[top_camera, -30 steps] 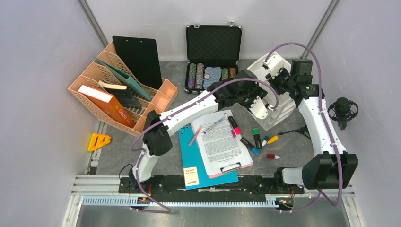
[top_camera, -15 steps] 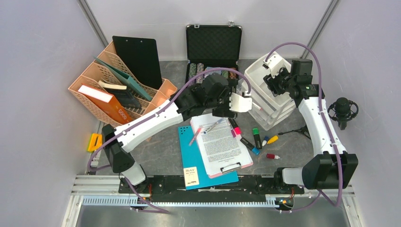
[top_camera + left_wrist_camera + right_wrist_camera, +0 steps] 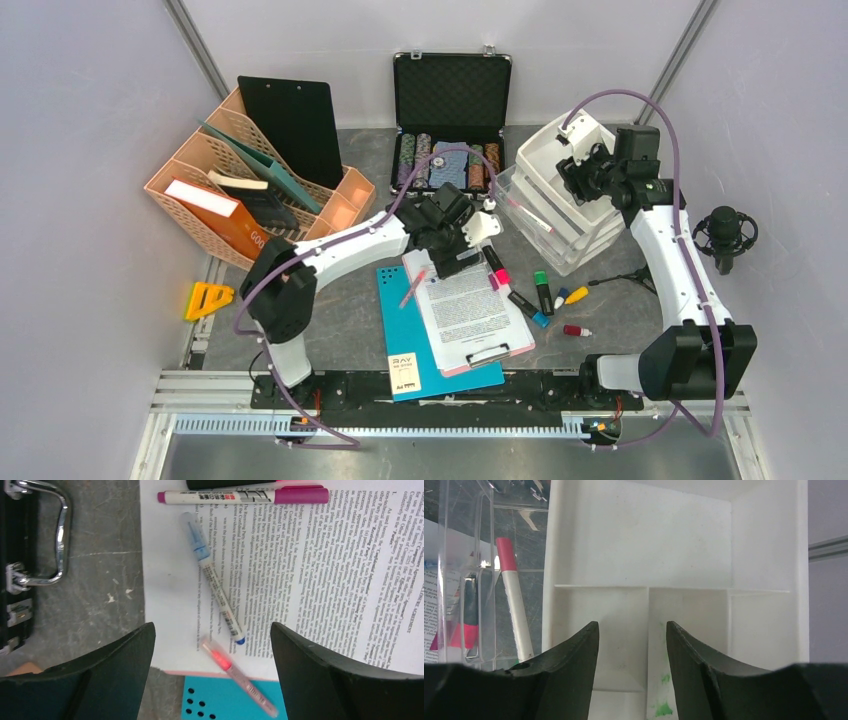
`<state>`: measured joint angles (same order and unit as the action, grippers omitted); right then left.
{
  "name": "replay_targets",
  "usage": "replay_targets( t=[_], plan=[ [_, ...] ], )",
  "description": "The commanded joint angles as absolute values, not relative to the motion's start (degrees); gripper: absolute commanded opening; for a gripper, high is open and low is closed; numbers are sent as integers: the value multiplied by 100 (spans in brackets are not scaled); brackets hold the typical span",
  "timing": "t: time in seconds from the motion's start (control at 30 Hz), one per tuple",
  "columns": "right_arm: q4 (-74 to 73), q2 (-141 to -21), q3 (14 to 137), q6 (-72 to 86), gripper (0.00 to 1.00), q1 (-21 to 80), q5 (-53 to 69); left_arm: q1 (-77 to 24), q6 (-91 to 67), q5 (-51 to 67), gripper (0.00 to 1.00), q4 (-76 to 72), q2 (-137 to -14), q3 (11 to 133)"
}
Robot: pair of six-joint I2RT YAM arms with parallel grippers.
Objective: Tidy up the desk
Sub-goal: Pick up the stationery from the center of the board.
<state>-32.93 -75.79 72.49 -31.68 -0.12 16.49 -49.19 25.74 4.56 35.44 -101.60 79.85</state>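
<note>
The dark grey desk (image 3: 340, 320) holds a pink clipboard with a printed sheet (image 3: 470, 305) on a teal folder (image 3: 400, 335). My left gripper (image 3: 452, 258) hovers open and empty over the sheet's top corner. In the left wrist view (image 3: 212, 630) a pink translucent pen (image 3: 235, 675) and a blue-capped pen (image 3: 212, 587) lie below the jaws, with a magenta marker (image 3: 240, 496) beyond. My right gripper (image 3: 578, 178) is open and empty above the white drawer unit (image 3: 560, 215); the right wrist view (image 3: 632, 627) shows its white top tray (image 3: 639, 545).
Loose markers (image 3: 541, 290) and small caps lie right of the clipboard. A pink-capped marker (image 3: 514, 605) lies in the clear drawer. An open black case of chips (image 3: 450, 110) stands at the back, an orange file rack (image 3: 250, 200) back left, a microphone (image 3: 725, 235) far right.
My left arm has drawn back leftwards from the drawer unit to above the clipboard's top corner. The right arm has not moved.
</note>
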Motion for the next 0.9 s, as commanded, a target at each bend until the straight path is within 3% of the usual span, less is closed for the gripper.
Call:
replay_targets(
  t=[0.0,0.4,0.53,0.7,0.87],
  plan=[
    [-3116,-7386,7207,-3102,57,-30,1676,-4939,2018,778,89,3181,-10577,8166],
    [-3120,-7364,7198,-3139,57,-35,1635,-4939,2100,272,80,2733,-11155,7805],
    [-3148,-7365,7224,-3162,57,-31,1618,-4939,2208,329,66,2716,-11127,7685],
    [-3155,-7357,7225,-3159,57,-28,1634,-4939,2324,373,57,2785,-11139,7664],
    [-3185,-7346,7250,-3172,56,-32,1601,-4937,2494,475,33,3033,-11063,7723]
  ],
)
